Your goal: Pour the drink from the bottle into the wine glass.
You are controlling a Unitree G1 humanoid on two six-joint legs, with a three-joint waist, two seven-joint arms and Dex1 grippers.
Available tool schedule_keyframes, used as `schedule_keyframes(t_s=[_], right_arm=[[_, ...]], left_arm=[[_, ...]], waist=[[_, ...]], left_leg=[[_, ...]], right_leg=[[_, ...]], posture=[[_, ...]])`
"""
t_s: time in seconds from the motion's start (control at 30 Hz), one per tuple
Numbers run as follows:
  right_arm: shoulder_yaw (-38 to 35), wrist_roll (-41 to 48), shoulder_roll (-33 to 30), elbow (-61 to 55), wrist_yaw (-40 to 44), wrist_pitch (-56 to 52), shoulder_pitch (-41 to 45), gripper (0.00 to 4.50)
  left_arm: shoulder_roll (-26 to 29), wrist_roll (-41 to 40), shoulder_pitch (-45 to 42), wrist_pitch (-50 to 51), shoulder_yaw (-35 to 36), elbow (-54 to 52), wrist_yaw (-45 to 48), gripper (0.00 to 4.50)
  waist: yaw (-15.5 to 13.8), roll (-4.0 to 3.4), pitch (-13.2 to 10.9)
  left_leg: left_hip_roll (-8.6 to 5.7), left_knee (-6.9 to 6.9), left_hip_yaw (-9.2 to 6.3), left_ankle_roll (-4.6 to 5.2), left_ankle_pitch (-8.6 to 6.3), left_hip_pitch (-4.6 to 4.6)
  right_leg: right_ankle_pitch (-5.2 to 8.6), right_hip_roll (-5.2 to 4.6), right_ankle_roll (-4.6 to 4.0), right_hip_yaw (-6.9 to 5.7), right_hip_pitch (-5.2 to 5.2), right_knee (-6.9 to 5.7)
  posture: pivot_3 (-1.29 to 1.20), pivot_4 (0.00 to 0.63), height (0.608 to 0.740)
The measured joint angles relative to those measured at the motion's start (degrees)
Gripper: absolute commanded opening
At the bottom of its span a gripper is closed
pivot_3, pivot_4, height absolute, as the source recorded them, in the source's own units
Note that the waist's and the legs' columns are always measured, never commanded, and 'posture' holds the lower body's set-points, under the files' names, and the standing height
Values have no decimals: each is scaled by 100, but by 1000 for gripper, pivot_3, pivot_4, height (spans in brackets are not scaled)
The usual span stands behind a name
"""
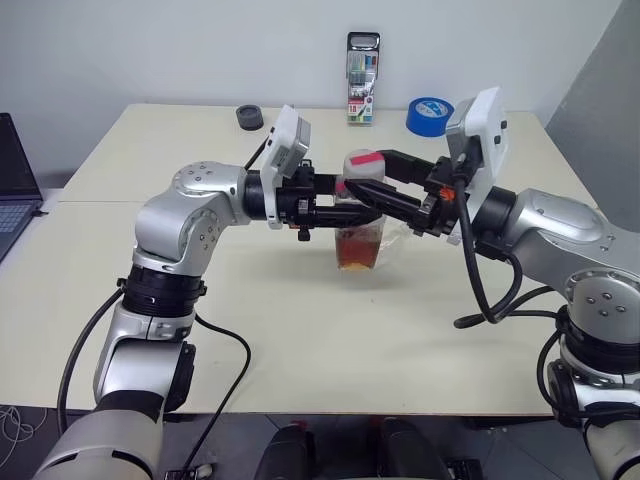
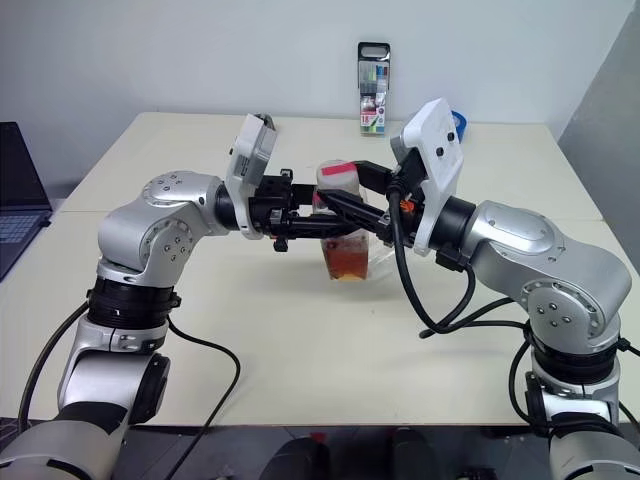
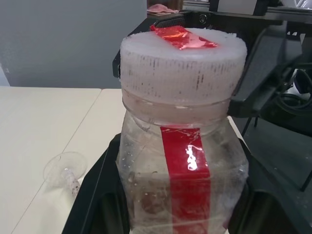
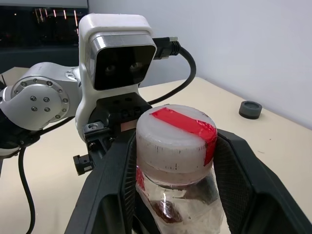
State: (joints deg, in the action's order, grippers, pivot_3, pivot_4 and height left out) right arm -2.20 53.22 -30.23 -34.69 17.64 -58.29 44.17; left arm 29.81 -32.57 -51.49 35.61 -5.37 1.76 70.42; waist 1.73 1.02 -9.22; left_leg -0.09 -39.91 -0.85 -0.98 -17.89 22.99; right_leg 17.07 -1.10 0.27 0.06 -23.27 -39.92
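We see bottle [image 1: 359, 225] at frame centre held above table [image 1: 300, 340], left gripper [image 1: 340, 208] reaching in from left, right gripper [image 1: 375, 178] from right at cap [image 1: 362, 164]. Marker pack [image 1: 362, 78] upper centre behind; tape roll [image 1: 429, 115] right of it; small round object [image 1: 250, 117] upper left. Possibly laptop [image 1: 15, 185] at left edge.

Both arms reach inward and level, left gripper [image 1: 345, 205] fingers clamped, right gripper [image 1: 362, 172] fingers clamped too.

marker pack [image 1: 362, 78], blue tape roll [image 1: 428, 114], laptop [image 1: 15, 185]
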Motion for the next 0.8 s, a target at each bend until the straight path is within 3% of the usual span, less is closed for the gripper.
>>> schedule_keyframes(t_s=[0.13,0.37,0.6,0.7,0.8], right_arm=[[-21,119,-231,243,615,63,-2,1873],[452,-347,-775,1567,2979,850,485,1873],[311,-392,-1004,1658,3422,827,440,4307],[56,-167,-1025,1369,3133,587,292,4459],[-422,152,-873,893,2242,275,26,4459]], left_arm=[[42,-39,136,65,-33,-195,50,1932],[145,-134,166,242,-128,-398,172,1932],[269,-253,170,320,-141,-564,326,1932],[274,-269,189,320,-138,-584,299,1932],[274,-270,265,318,-115,-587,258,1932]], waist=[[-4,0,0],[18,-2,-2],[-9,0,-4],[-10,-1,-4],[-5,-1,-4]], left_leg=[[-1,0,0,1,0,0],[1,3,-1,5,-1,-6],[0,-1,-1,2,0,2],[0,-1,-2,2,0,1],[1,-1,-2,1,0,1]], right_leg=[[0,0,0,0,0,2],[0,5,0,-1,1,-1],[0,-2,0,-1,1,4],[0,-2,0,-1,1,2],[0,-1,0,0,1,1]], posture=[[0,150,740],[0,150,740],[0,150,740],[0,150,740],[0,150,740]])
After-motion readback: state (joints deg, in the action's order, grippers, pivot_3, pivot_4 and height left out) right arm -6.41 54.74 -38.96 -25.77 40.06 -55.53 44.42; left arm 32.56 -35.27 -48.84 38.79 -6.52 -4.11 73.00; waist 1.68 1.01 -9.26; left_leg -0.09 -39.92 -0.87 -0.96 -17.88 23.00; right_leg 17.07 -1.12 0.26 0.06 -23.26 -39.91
